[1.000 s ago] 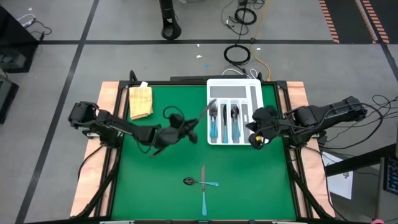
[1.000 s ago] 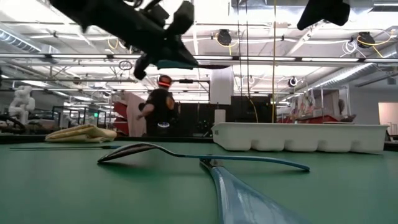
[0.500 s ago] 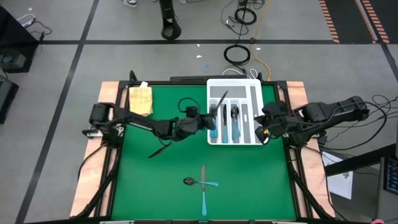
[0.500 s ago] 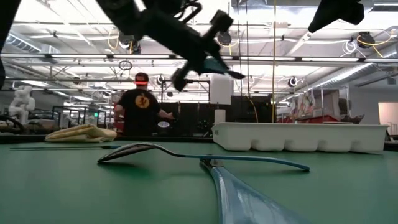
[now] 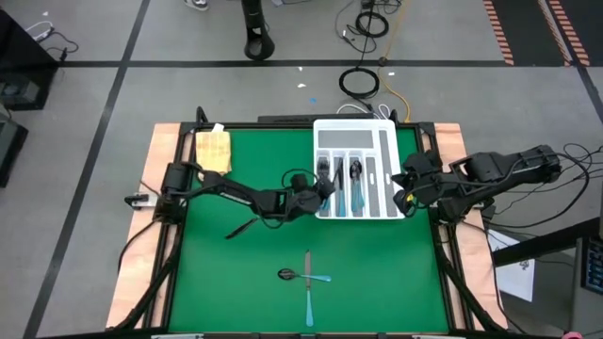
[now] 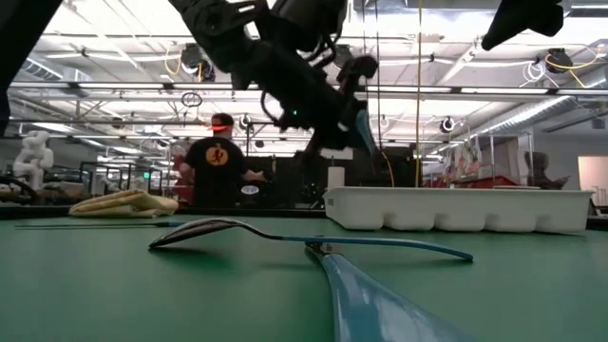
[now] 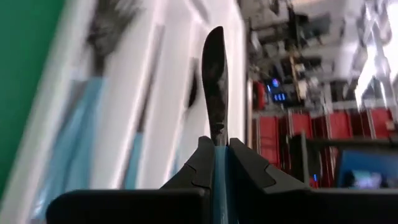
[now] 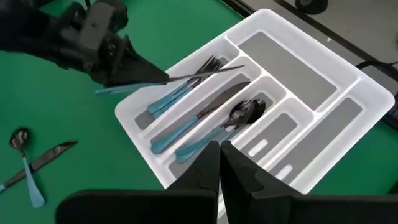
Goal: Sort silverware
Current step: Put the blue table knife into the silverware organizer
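My left gripper (image 5: pixel 318 195) hovers at the left edge of the white tray (image 5: pixel 382 141), shut on a knife (image 7: pixel 216 81) with a light-blue handle and dark blade. The same gripper (image 8: pixel 140 73) shows in the right wrist view, with the blade (image 8: pixel 205 73) reaching over the forks (image 8: pixel 180 87) in the tray. A knife (image 8: pixel 199 115) and a spoon (image 8: pixel 217 127) lie in neighbouring compartments. On the green mat a spoon (image 5: pixel 300 276) lies crossed by another knife (image 5: pixel 308 294). My right gripper (image 5: pixel 400 193) is shut and empty, raised beside the tray's right edge. My left gripper pinches the knife's blue handle (image 7: pixel 219 158) between its two fingers, close to where the blade begins. The fingers come from the table's left, slanting slightly down, and lie across the knife. The blade sticks out past the fingertips, clear above the tray's left compartment.
A folded yellow cloth (image 5: pixel 213 153) lies at the mat's far left corner. The tray's wide far compartment (image 8: pixel 292 62) and its two right compartments (image 8: pixel 336 127) hold nothing. In the low view a person (image 6: pixel 217 171) stands in the room beyond the table.
My left gripper has carried the knife toward the table's right, from mid-mat to the tray's left edge, sinking a little and rolling about its own axis. My right gripper has drawn back slightly toward the table's right edge.
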Motion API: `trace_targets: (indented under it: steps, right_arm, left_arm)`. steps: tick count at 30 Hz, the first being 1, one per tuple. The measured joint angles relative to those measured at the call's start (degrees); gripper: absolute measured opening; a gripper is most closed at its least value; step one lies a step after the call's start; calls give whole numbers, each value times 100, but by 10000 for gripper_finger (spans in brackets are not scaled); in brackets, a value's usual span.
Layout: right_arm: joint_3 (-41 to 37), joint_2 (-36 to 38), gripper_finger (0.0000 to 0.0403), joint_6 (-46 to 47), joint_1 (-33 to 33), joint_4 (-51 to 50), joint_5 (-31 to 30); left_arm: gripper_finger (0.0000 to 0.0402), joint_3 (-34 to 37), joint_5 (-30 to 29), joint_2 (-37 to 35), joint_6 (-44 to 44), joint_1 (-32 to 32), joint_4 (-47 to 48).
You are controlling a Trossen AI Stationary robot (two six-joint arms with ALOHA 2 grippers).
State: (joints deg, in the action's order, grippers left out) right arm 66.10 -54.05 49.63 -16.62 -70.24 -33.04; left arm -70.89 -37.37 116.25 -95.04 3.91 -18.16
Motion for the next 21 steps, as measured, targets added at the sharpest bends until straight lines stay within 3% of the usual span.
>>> trace_targets:
  steps: [3,9,21]
  right_arm:
    - [0,28,0,-97,-4,3,2]
    - [-2,32,0,-280,-4,6,4]
    - [-2,34,0,-429,-60,10,6]
  left_arm:
    - [29,2,-172,92,-506,30,246]
    - [29,-4,-463,85,-557,-77,385]
    - [29,-1040,-168,632,-475,-141,912]
